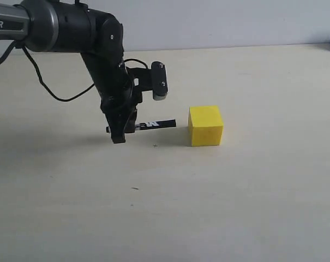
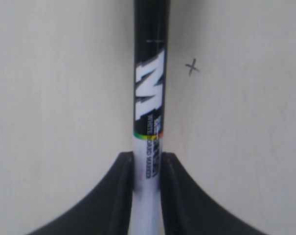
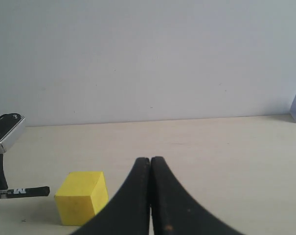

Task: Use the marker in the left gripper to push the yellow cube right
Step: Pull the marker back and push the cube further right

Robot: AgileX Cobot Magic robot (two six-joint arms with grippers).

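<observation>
Left claw: black two-fingered gripper [image 1: 120, 134] on dark grey arm, left of centre in the exterior view. Jaws partly closed, clamped on the white barrel of the slim black-capped marker [image 1: 154, 124]; in the left wrist view, fingers pressed to both sides of the barrel with no visible gap.

Marker: held roughly level, black end pointing right toward the small bright yellow matte cube [image 1: 205, 126]. Tip near the cube's left face but apart from it; no contact visible.

Cube: right of centre in the exterior view, flat on the pale beige table [image 1: 235, 207], square to the frame, nothing beside it. Small pencilled cross [image 1: 155, 145] on the table below the marker.

Right claw: black gripper [image 3: 150, 161] at bottom centre of the right wrist view, fingers pressed together, empty.

Step judged: approach complete, push not yet begun.

Hazards:
- Tip apparently level with the upper half of the cube; high contact likely to tip rather than slide it.
- Depth alignment not confirmable; off-centre contact likely to spin the cube or let the rounded end slide off the face.
- Long overhang from a narrow grip; push load liable to drive the barrel back through the jaws or swing it.
</observation>
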